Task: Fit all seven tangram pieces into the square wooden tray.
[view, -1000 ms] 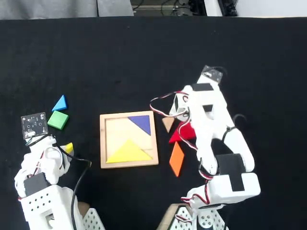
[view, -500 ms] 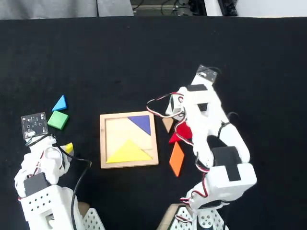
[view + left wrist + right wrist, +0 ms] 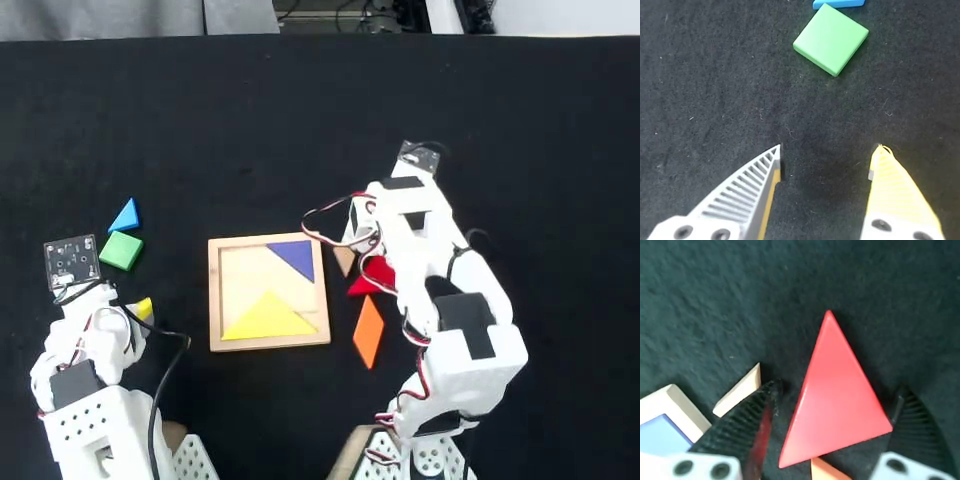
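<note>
The right gripper [image 3: 836, 390] is shifting toward the tray [image 3: 214, 296], spread open astride the red triangle [image 3: 834, 367] beside it. The left gripper [image 3: 827, 150] is hanging open, empty. Two pieces [image 3: 268, 316] are lying inside, five outside.

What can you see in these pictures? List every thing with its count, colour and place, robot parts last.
Table: one, black, under everything.
Tray: one, pale wood, mid-table.
Dark blue triangle: one, inside tray.
Yellow triangle: one, inside tray.
Tan triangle: one, just outside tray.
Red triangle: one, beside tan triangle.
Orange parallelogram: one, on table near red triangle.
Green square: one, on table away from tray.
Light blue triangle: one, beside green square.
Left tool: one, white and yellow, open over bare table.
Right tool: one, black, open around red triangle.
</note>
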